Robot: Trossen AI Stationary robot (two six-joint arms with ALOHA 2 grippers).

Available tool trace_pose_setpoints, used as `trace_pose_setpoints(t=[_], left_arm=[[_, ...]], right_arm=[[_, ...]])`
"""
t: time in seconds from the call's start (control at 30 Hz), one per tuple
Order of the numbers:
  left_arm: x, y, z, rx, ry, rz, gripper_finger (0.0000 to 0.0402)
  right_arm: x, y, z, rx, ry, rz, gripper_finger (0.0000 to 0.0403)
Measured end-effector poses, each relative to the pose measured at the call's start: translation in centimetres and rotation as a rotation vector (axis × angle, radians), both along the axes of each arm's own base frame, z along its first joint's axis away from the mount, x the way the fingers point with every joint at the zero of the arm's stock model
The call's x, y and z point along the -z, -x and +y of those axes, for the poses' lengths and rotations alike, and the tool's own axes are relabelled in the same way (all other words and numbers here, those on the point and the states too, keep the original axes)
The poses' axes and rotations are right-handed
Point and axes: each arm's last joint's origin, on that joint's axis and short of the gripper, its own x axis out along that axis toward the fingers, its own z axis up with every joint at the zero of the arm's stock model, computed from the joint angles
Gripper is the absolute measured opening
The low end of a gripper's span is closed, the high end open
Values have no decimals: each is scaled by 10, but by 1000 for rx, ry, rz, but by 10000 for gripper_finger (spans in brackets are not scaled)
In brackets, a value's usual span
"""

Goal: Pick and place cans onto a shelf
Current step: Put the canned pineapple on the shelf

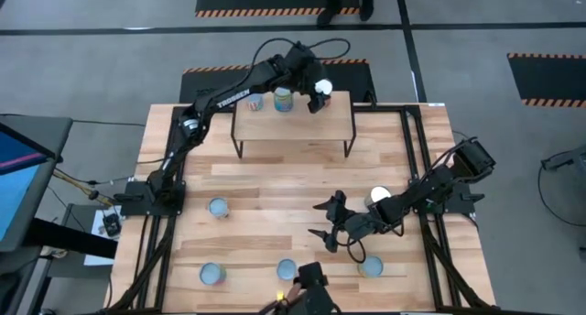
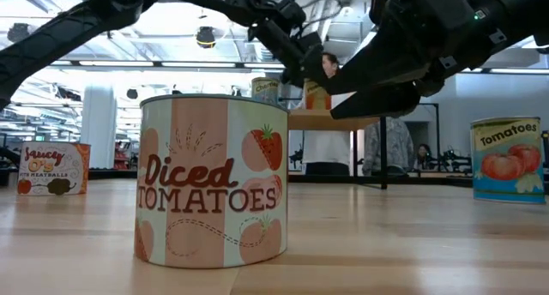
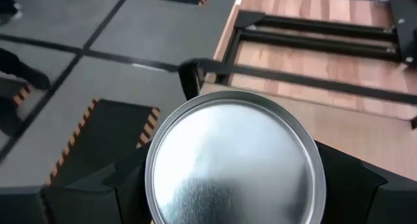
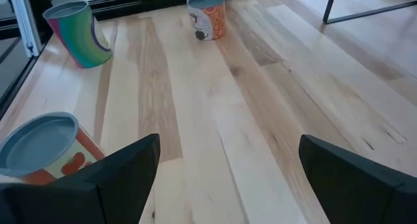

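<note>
Landmark: shelf (image 1: 293,123), light-wood plank on thin black legs at the table's (image 1: 275,182) far edge.

Left gripper (image 1: 317,97) reaches over the shelf's far right part, fingers clamped on a can (image 1: 322,87); in the left wrist view this can's shiny round top (image 3: 234,160) sits between the two dark fingers (image 3: 98,191), with the shelf plank just past it. Can't tell if the held can touches the plank.

Two more cans on the shelf: one at far left (image 1: 255,102), one with a yellow-green label (image 1: 283,99) just beside it, near the held can.

Right gripper (image 1: 330,220) hovers over bare table well in front of the shelf, toward its right end, fingers wide apart, holding nothing. Right wrist view shows the spread fingers (image 4: 124,168) above the wood.

Other cans all on the table in front of the shelf: one near the left side (image 1: 218,207); one at front left (image 1: 212,274); one front centre (image 1: 287,269); one front right (image 1: 371,266), near the right gripper.

Low view: Diced Tomatoes can (image 2: 212,182) upright, closest to camera; blue Tomatoes can (image 2: 508,159) off to the right; meatballs can (image 2: 53,168) at left
</note>
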Motion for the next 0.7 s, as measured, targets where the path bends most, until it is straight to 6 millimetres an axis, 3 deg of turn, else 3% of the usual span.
trace_pose_setpoints(t=[0.7], left_arm=[[0, 7, 7, -12, 55, -3, 322]], right_arm=[[0, 0, 0, 1, 0, -1, 388]])
